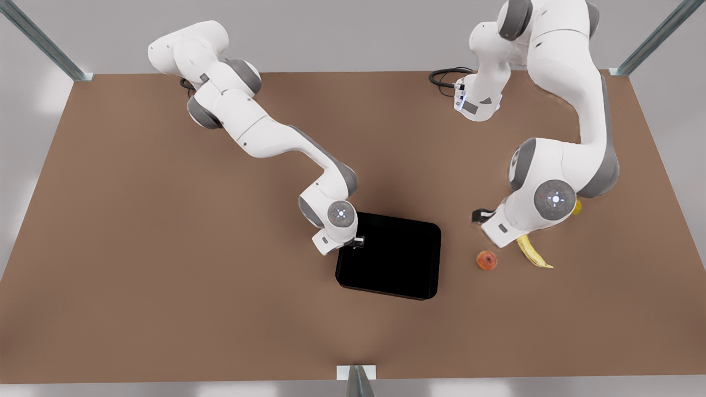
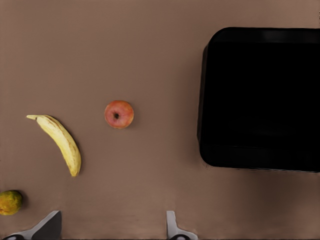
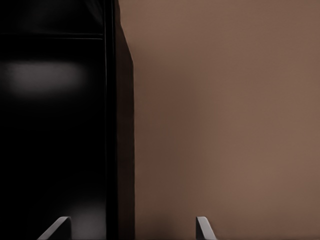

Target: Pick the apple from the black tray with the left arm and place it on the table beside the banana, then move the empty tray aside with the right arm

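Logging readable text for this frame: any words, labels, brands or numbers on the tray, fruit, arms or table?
None can be read.
black tray: plain glossy black, no label.
apple and banana: no stickers.
table: plain brown.
Arm joints carry round caps with small marks, symbols rather than letters, too small to make out.
right gripper, at the tray's edge, and left gripper, near the fruit: no markings.
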Controlling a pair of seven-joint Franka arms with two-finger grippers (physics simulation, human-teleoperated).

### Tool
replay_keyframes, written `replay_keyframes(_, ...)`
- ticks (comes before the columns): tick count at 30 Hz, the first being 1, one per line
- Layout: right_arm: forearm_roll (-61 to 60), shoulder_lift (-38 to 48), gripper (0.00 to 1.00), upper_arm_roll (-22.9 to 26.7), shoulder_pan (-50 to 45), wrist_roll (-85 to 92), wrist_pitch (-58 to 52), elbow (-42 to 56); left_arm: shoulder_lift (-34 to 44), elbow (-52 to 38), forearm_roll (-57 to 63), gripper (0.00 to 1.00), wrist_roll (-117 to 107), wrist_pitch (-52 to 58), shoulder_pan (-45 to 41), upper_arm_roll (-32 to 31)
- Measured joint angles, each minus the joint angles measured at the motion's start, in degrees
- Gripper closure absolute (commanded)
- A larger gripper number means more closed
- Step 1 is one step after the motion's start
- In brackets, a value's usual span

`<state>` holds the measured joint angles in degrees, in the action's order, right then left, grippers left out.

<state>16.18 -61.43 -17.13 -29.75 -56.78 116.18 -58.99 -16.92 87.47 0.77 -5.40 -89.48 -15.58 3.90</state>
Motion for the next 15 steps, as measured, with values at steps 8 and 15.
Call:
replay_keyframes(8,0.0,-0.9,0.57,0.0,0.2,-3.1,1.1,0.0,15.1,23.2,-2.9,0.00,1.8,-7.6,18.1,-3.8)
replay_keyframes(15,-3.2,-1.3,1.00,-0.1,1.2,-1.1,4.9,0.0,13.8,21.8,-3.5,0.00,2.1,-9.5,10.9,-3.9)
